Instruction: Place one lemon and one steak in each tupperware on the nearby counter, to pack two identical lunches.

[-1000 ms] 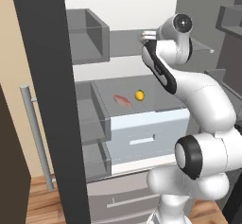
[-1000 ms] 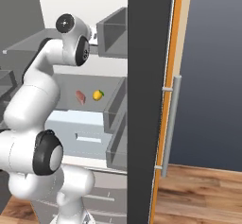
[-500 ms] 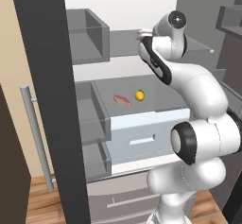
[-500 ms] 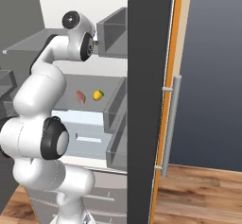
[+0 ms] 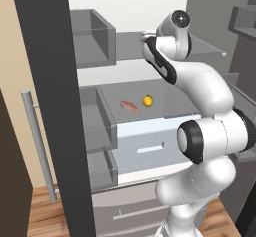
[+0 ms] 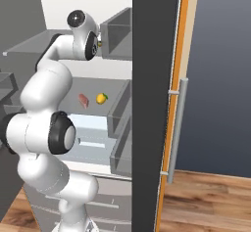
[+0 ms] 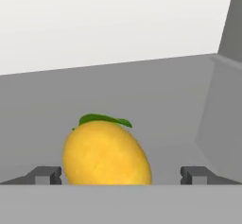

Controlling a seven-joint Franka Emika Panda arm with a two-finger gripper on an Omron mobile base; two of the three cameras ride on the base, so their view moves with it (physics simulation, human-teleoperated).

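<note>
In the hand view a yellow lemon (image 7: 106, 154) with a green leaf tip lies on a grey fridge shelf. It sits between the two spread fingertips (image 7: 45, 173) of my gripper (image 7: 120, 173), which is open and not clamped on it. From the base views the hand (image 6: 100, 44) reaches into the upper shelf (image 5: 130, 43). One shelf lower lie a pink steak (image 5: 129, 106) and a second lemon (image 5: 147, 100), seen from the right as the steak (image 6: 84, 100) and the lemon (image 6: 101, 98). The tupperware and the counter are out of view.
The open fridge door's dark edge (image 5: 45, 106) stands at the left with clear door bins (image 5: 95, 126) and a grey handle (image 5: 37, 146). A pale drawer (image 5: 150, 141) sits below the lower shelf. In the right base view the door (image 6: 152, 104) blocks the right side.
The upper arm and wrist have swung slightly left and up, taking the hand deeper over the upper shelf. The steak and lemon on the lower shelf have not moved.
</note>
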